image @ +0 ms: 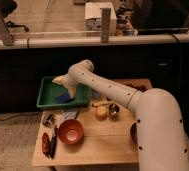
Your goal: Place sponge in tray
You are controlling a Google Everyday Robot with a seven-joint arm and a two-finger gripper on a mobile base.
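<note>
Red-orange bowl (70, 131) and round fruit (101, 112) sat on the worktop (105, 142) toward its front edge; small flat blue sponge (63, 98) lay inside green tray (48, 95) near its middle front, gripper (68, 89) just above it, grip state undeterminable.

Light wooden table (105, 142) on speckled grey floor (8, 145). Dark low wall (23, 70) behind, metal posts (106, 24) above, pale floor beyond. Dim warm light. Gripper (62, 81) over the tray (45, 97).

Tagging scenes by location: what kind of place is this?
Likely an office or lab test area, not a home: a small wooden table stands below a glass partition, with office chairs beyond. The gripper hangs over the green tray, which holds the sponge.
</note>
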